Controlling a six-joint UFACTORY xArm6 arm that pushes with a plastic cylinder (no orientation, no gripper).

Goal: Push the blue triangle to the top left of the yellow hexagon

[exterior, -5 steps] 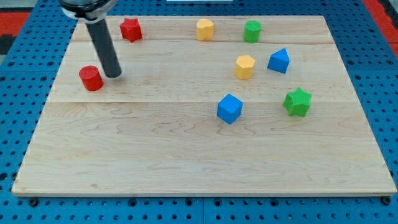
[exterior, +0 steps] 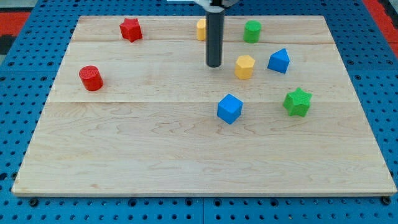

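The blue triangle [exterior: 279, 61] lies on the wooden board to the right of the yellow hexagon [exterior: 245, 66], a small gap between them. My tip [exterior: 214, 64] rests on the board just left of the yellow hexagon, apart from it. The rod rises to the view's top and hides part of a second yellow block [exterior: 201, 28] behind it.
A blue cube [exterior: 229, 108] sits below the yellow hexagon. A green star [exterior: 297, 101] is at the right. A green cylinder [exterior: 252, 30] is at the top right. A red star [exterior: 130, 29] is at the top left, a red cylinder [exterior: 91, 78] at the left.
My tip has moved far to the right, from beside the red cylinder to just left of the yellow hexagon. No block has moved.
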